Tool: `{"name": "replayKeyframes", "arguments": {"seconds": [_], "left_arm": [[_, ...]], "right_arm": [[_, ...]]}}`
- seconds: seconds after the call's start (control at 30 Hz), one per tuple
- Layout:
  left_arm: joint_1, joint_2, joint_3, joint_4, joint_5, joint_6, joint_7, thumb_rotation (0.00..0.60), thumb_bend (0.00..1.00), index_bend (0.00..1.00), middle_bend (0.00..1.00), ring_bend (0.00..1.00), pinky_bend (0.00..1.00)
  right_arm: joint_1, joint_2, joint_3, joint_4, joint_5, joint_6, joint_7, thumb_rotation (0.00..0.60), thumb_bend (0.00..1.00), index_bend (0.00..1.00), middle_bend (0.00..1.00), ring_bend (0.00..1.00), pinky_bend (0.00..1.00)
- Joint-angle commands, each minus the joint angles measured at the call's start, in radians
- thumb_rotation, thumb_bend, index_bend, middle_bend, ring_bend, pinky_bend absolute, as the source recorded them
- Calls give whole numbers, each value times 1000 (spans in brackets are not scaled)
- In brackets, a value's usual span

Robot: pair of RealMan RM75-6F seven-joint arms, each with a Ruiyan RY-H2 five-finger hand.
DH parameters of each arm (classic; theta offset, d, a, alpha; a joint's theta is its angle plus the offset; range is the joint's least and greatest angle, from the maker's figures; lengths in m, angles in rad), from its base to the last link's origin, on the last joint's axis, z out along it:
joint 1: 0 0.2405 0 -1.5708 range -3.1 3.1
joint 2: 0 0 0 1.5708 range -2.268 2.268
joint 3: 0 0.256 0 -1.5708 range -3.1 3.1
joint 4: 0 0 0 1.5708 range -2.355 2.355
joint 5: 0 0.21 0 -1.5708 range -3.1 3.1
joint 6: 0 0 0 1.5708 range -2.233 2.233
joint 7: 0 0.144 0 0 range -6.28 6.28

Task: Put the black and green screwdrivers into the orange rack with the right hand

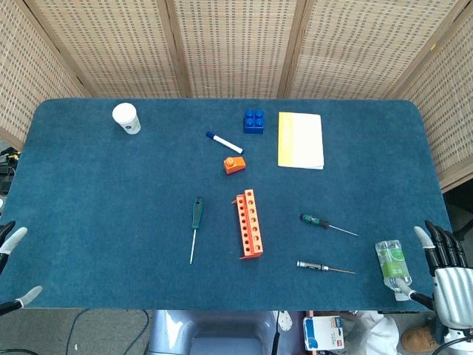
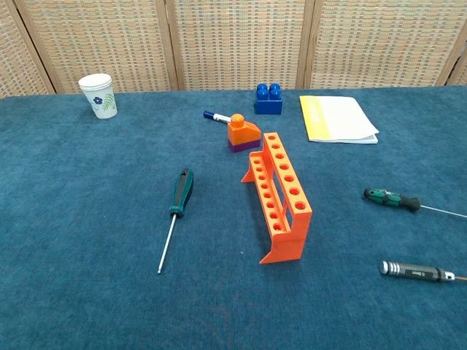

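The orange rack [image 2: 281, 198] stands mid-tabletop [image 1: 89, 222] with every hole unfilled; one black and green screwdriver [image 2: 177, 211] lies to its left, a second one [image 2: 394, 198] to its right. The right robot hand [image 1: 442, 255] hovers above the tabletop's right edge, fingers apart, holding nothing, beside a clear plastic bottle [image 1: 392, 265]. Only the left robot hand [image 1: 15, 266] fingertips show, spread and empty.

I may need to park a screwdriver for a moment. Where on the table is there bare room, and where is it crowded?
Bare cloth lies between the paper cup and the left screwdriver, and below the notepad. It is crowded around the orange rack, marker and blue block.
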Motion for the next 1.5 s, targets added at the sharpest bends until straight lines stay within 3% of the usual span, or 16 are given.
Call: {"name": "replayKeyframes", "arguments": {"seconds": [0.03,0.33,0.63,0.93,1.1,1.5], "left_arm": [[1,0,0,1,0,2,-3,600,0,0,0,0,0],[-2,2,-2,-2,-1,-2,-5,600,0,0,0,0,0],[-16,6,-14,-21,-29,-32,8,600,0,0,0,0,0],[-26,6,-23,-29,-64,-62,14,600,0,0,0,0,0],[-28,7,-24,-31,-70,-68,16,600,0,0,0,0,0],[-26,8,-25,-29,-71,-63,7,600,0,0,0,0,0]], "right_arm": [[3,-1,-4,3,-3,-8,-5,600,0,52,0,0,60],[36,-10,-23,17,-3,-94,-27,600,0,100,0,0,50],[258,-46,-29,29,-20,-455,20,600,0,363,0,0,46],[364,-168,4,27,114,-663,-125,600,109,405,0,0,46],[383,-253,15,36,191,-698,-252,600,200,420,0,0,46],[412,-354,10,61,283,-714,-414,600,268,433,0,0,46]]}}
